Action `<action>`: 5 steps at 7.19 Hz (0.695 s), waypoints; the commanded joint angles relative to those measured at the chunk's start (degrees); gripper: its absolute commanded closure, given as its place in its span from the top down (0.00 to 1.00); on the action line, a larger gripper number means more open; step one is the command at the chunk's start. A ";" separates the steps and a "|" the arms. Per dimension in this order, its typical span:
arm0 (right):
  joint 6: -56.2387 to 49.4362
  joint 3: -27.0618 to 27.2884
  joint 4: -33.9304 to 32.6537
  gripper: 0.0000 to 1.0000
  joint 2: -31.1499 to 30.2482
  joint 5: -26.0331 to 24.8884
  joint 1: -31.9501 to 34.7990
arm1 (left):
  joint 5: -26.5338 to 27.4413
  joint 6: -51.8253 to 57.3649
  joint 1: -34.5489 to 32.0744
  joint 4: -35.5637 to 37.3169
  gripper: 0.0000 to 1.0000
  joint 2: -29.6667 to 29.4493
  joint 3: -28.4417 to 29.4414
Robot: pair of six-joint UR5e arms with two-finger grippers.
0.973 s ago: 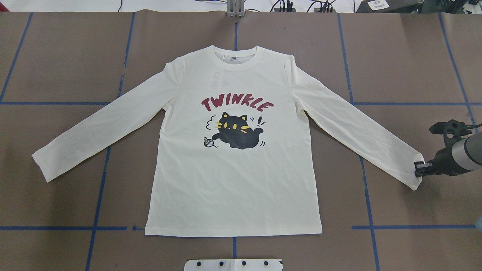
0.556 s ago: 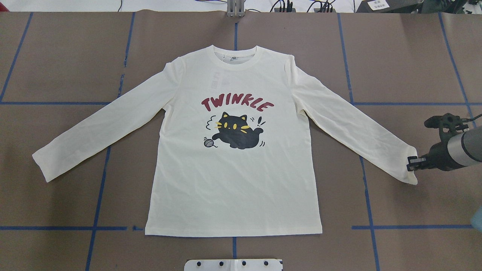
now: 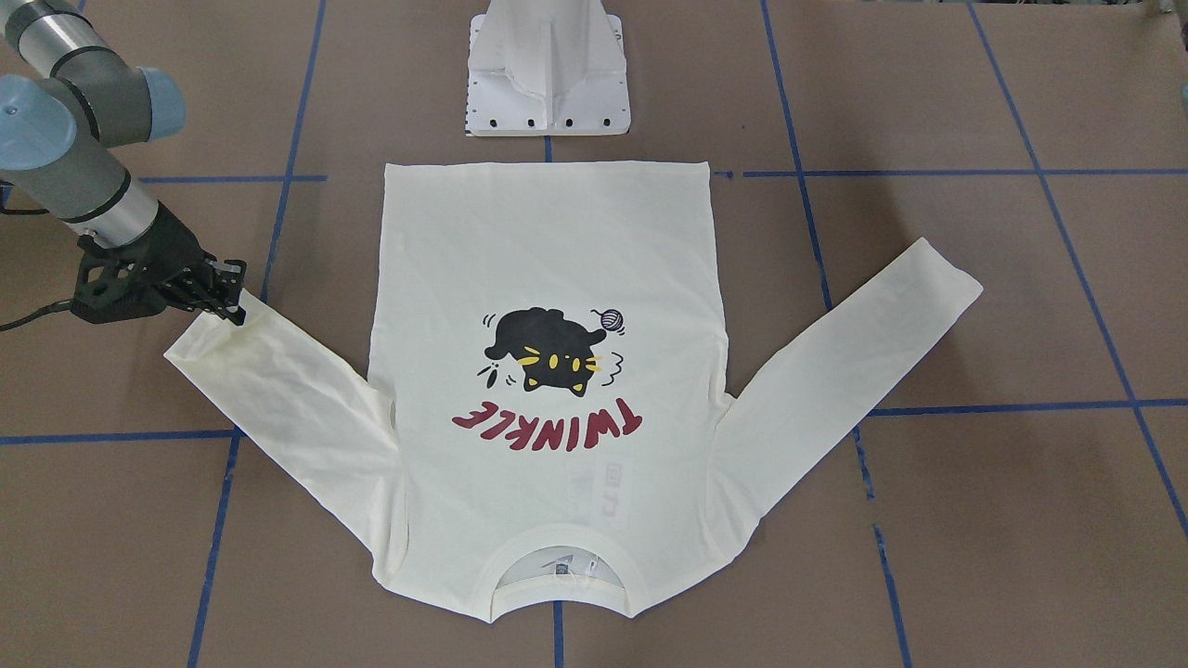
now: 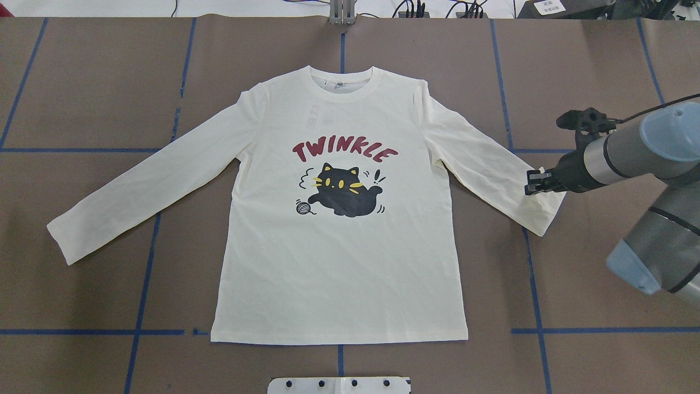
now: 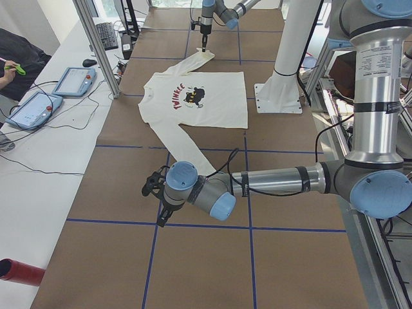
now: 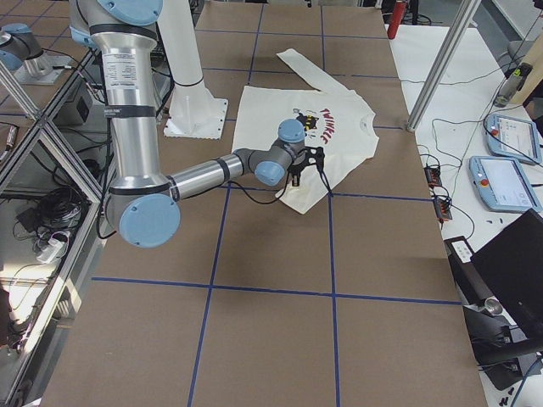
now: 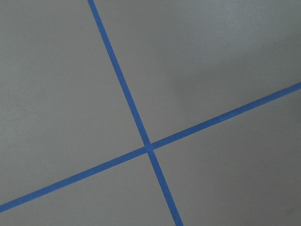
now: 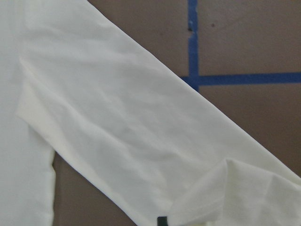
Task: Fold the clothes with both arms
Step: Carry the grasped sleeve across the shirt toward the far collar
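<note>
The cream long-sleeved T-shirt lies flat, print up, with its neck on the far side; it also shows in the front view. My right gripper is shut on the cuff of the sleeve on the overhead view's right, and the sleeve end doubles back over itself. The same grip shows from across the table, and the right wrist view shows the sleeve with the cuff bunched below. The other sleeve lies spread out. My left gripper hovers over bare table; whether it is open or shut I cannot tell.
Blue tape lines grid the brown table. The white pedestal base stands just behind the shirt's hem. Two teach pendants and cables lie on a side bench, where a person's hand shows. Metal frame posts stand along the table's edge.
My right gripper has carried the cuff away from the robot and inward towards the shirt's body, so the sleeve end now folds back over itself. The rest of the shirt has not moved.
</note>
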 commanded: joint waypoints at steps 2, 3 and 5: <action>10.16 -14.12 0.04 0.00 23.82 1.00 0.81 | 0.05 -0.08 0.00 0.07 1.00 -0.73 0.82; 10.54 -18.95 0.04 0.00 31.03 1.09 0.81 | 0.05 -0.08 0.00 0.07 1.00 -1.16 1.26; 10.37 -31.23 0.48 0.00 46.23 0.57 0.38 | 0.05 0.01 0.00 -0.01 1.00 -3.18 3.80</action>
